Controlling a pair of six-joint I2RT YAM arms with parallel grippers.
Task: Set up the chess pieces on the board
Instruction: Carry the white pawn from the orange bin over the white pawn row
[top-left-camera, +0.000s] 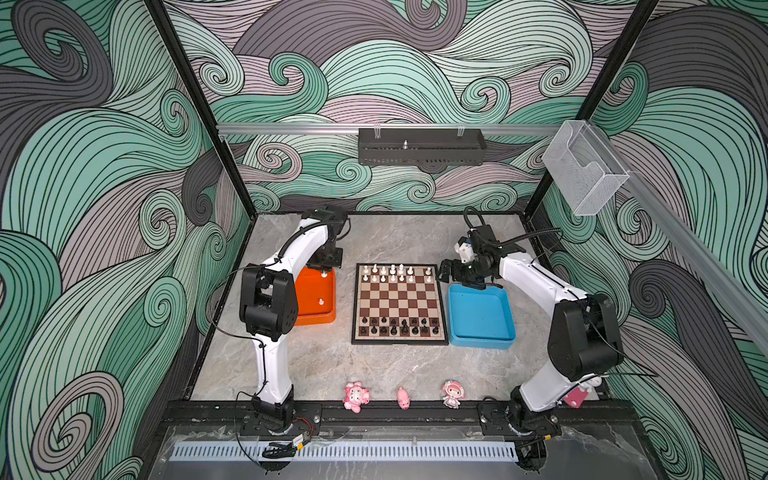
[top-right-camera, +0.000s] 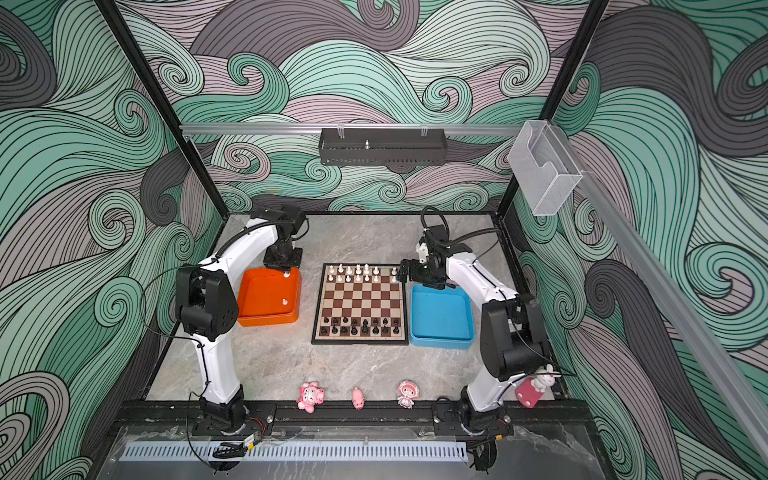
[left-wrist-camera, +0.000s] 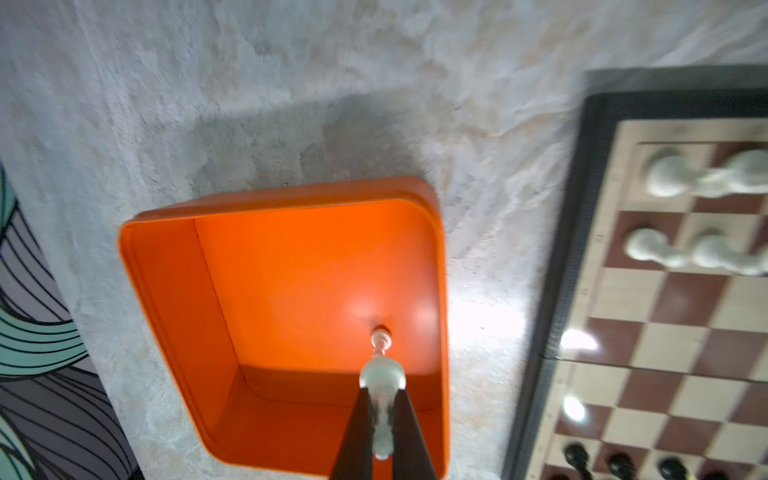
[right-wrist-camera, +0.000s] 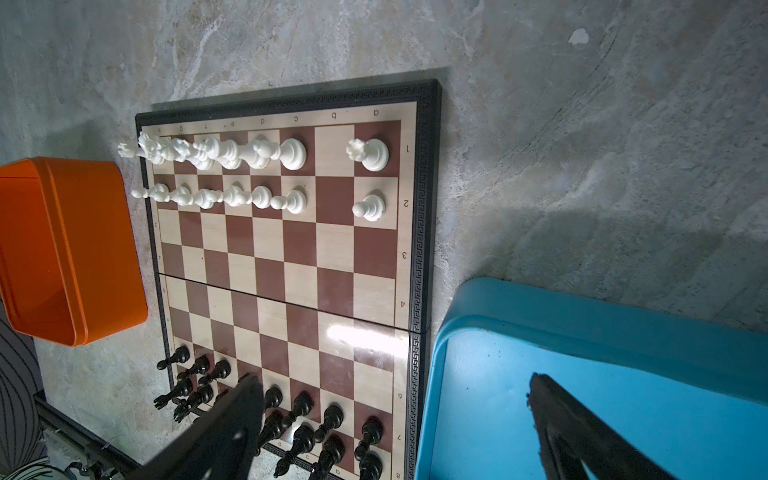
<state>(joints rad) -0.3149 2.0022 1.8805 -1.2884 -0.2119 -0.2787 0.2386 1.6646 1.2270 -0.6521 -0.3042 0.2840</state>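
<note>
well, tiny white round-based chess piece (left-wrist-camera: 381, 376)

On the bench (top-left-camera: 324, 365): left tray (top-left-camera: 316, 319), board (top-left-camera: 400, 305), right tray (top-left-camera: 482, 341). Along the board's far and near edges: chess pieces (top-left-camera: 392, 271).

marble table (top-left-camera: 311, 365), board (top-left-camera: 400, 303), orange tray (top-left-camera: 316, 320), blue tray (top-left-camera: 478, 318)

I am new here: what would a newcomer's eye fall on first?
First the chessboard in the middle, white pieces along its far edge, black pieces along its near edge. Then the bright orange tray left of it, over which the left hand is shut on a white piece.
</note>
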